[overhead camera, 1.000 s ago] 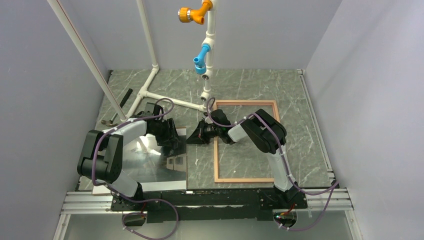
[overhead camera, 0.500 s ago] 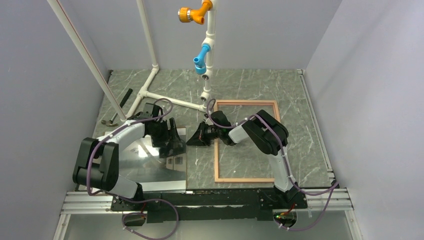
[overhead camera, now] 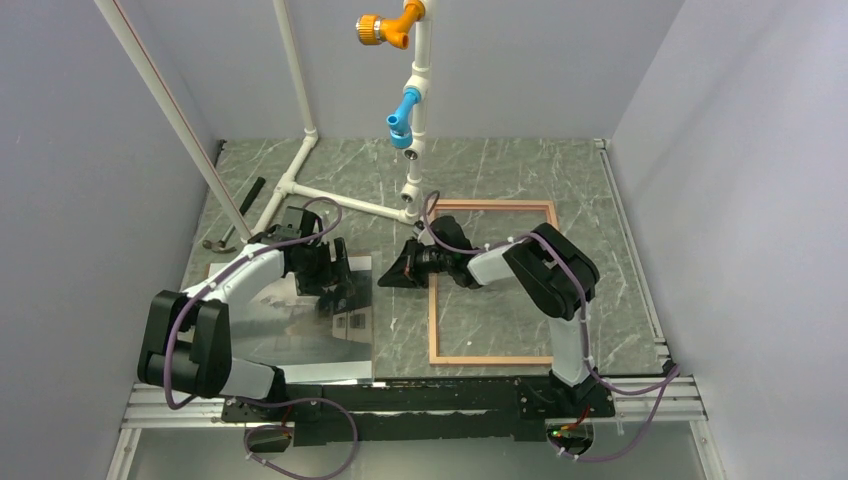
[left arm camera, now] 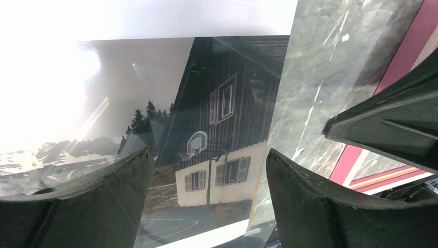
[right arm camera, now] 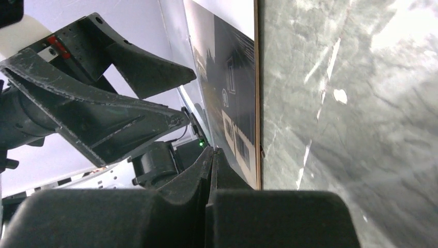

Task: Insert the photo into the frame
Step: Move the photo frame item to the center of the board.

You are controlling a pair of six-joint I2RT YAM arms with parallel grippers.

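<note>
Spread wide, the jaws of the left gripper (overhead camera: pixel 335 282) hang over the right-hand part of the photo (overhead camera: pixel 300 335) and pinch nothing. In the left wrist view its two dark fingers (left arm camera: pixel 77 206) stand apart at the bottom of the picture, with the print (left arm camera: pixel 181 129) showing between them. The jaws of the right gripper (overhead camera: pixel 392 276) are pressed together with nothing between them. In the right wrist view they form one closed wedge (right arm camera: pixel 213 155) aimed at the photo's near edge (right arm camera: pixel 232 77). Whether the tip touches the print or the table cannot be told.

The photo lies flat in the lower left of the overhead view, glossy and washed out by glare. It shows a house with a dark upper storey and pale ground floor under a grey sky, with a white margin around it. A thin tan edge (right arm camera: pixel 256 103) runs along its border.

The frame (overhead camera: pixel 432 325) lies flat right of centre in the overhead view, apart from the photo, with a strip of marble table (overhead camera: pixel 400 330) between them. Its rails look tan from above, while the left wrist view shows pink (left arm camera: pixel 408 51). The right arm reaches across the frame's upper left corner. The two grippers sit close together, left of the frame's left rail.

A white pipe stand (overhead camera: pixel 330 192) rises at the upper middle.
</note>
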